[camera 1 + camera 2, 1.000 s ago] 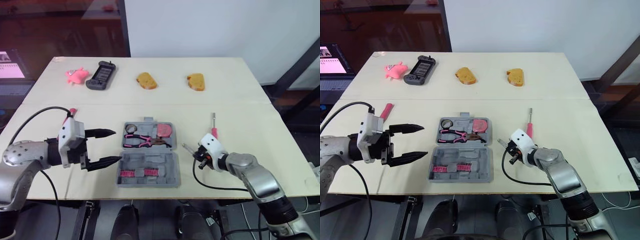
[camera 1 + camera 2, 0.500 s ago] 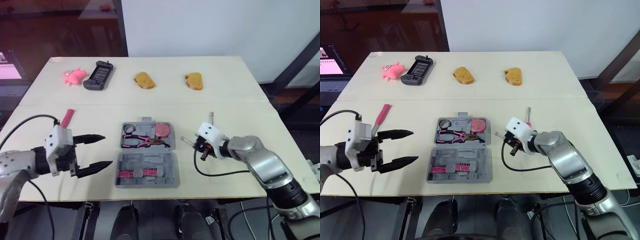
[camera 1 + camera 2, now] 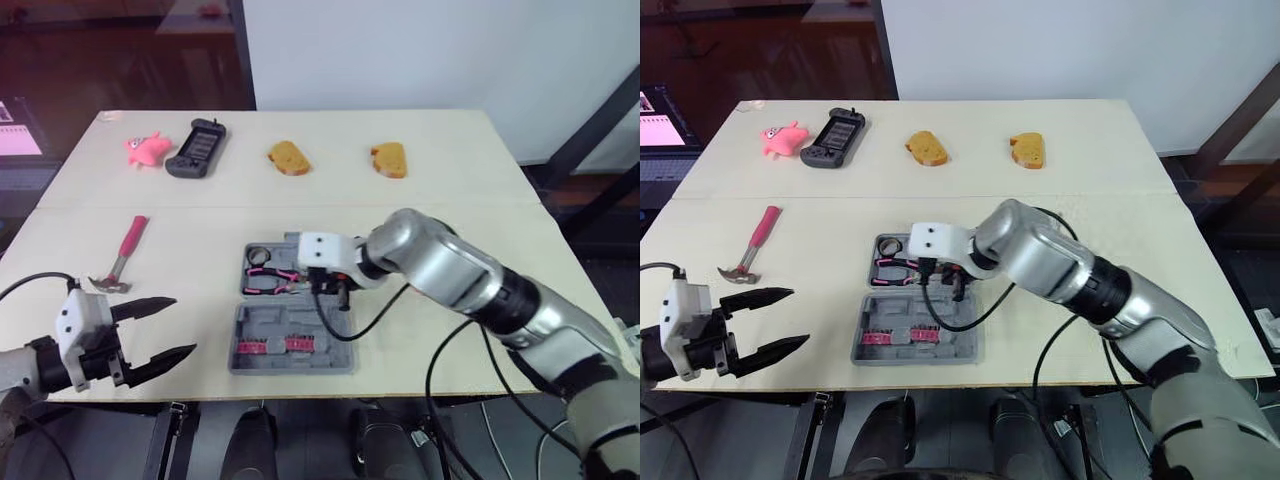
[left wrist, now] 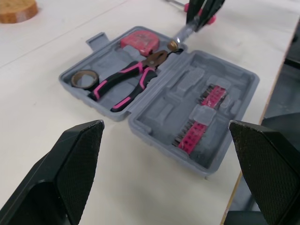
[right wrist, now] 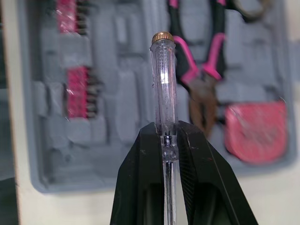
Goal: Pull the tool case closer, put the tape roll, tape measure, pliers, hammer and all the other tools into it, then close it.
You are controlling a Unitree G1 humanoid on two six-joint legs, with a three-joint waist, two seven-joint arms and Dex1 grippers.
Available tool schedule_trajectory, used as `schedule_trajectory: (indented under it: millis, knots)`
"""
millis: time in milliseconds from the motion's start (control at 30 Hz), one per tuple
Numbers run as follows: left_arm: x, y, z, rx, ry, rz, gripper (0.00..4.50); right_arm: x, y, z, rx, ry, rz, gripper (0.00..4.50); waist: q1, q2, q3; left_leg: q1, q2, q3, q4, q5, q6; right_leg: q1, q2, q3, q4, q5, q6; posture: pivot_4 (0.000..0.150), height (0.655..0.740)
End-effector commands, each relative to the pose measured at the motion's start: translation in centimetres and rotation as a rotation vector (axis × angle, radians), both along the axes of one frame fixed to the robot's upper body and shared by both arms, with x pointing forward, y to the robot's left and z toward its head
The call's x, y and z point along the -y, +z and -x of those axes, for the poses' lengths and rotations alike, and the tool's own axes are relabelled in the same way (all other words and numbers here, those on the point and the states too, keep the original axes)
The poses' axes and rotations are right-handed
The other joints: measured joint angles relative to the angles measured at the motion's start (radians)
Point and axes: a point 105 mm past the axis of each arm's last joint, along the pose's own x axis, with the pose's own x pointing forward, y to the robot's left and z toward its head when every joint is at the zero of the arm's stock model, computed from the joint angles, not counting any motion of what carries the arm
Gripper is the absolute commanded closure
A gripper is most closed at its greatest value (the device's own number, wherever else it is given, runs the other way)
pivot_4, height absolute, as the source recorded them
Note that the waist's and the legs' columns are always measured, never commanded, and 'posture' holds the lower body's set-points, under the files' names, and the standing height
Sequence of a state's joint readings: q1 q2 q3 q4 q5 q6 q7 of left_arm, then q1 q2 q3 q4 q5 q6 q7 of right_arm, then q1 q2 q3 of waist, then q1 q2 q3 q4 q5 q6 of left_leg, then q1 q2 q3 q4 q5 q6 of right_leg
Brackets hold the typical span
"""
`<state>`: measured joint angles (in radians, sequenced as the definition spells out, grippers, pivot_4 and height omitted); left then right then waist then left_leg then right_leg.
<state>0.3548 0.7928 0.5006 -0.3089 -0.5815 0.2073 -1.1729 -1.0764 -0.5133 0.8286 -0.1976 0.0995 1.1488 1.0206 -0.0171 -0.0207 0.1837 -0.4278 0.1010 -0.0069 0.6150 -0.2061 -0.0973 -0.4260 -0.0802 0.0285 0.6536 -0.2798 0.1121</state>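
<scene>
The right gripper (image 5: 166, 129), jaws clamped on the screwdriver (image 5: 162, 79) at its handle base, hangs above the open tool case (image 4: 164, 93). It is probably light, stiff, slick plastic, and may pivot. The left gripper (image 3: 185, 325) holds its jaws wide apart, empty.

A pink toy (image 3: 146, 148) lies just left of the black controller (image 3: 195, 148); one bread piece (image 3: 289, 158) and a second bread piece (image 3: 390, 160) lie at its right.
</scene>
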Motion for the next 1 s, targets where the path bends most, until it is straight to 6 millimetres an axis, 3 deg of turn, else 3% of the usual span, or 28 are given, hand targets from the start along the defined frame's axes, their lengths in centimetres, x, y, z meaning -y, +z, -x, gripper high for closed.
schedule_trajectory:
  millis: [33,600,867,1000]
  knots:
    - [-0.2,0.9,0.4,0.051,0.020,-0.018,0.00,-1.6,0.4,-0.5,0.026,0.017,-0.002,4.46,-0.001,0.000,0.000,0.000,0.000,0.000,0.000,0.000,0.000,0.000,0.000,0.000,0.000,0.000,0.000,0.150,0.7207]
    - [-0.4,0.6,1.0,0.049,0.057,-0.018,0.00,-5.7,-2.6,0.1,-0.035,0.020,0.031,4.46,-0.002,0.000,0.000,0.000,0.000,0.000,0.000,0.000,0.000,-0.001,0.000,0.000,0.001,0.001,0.002,0.150,0.7207]
    - [-0.7,0.6,0.9,0.053,0.065,-0.025,0.00,-5.9,-5.1,-0.7,-0.027,-0.002,0.068,4.46,-0.002,-0.001,0.000,0.000,0.000,0.000,0.000,0.000,0.000,-0.001,0.000,0.000,0.001,0.001,0.002,0.150,0.7207]
    - [-0.8,0.7,1.0,0.053,0.072,-0.028,0.00,-6.3,-5.4,-1.0,-0.023,-0.020,0.060,4.46,-0.004,-0.001,0.000,0.000,0.000,0.000,0.000,0.000,0.000,-0.001,0.000,0.000,0.001,0.001,0.002,0.150,0.7207]
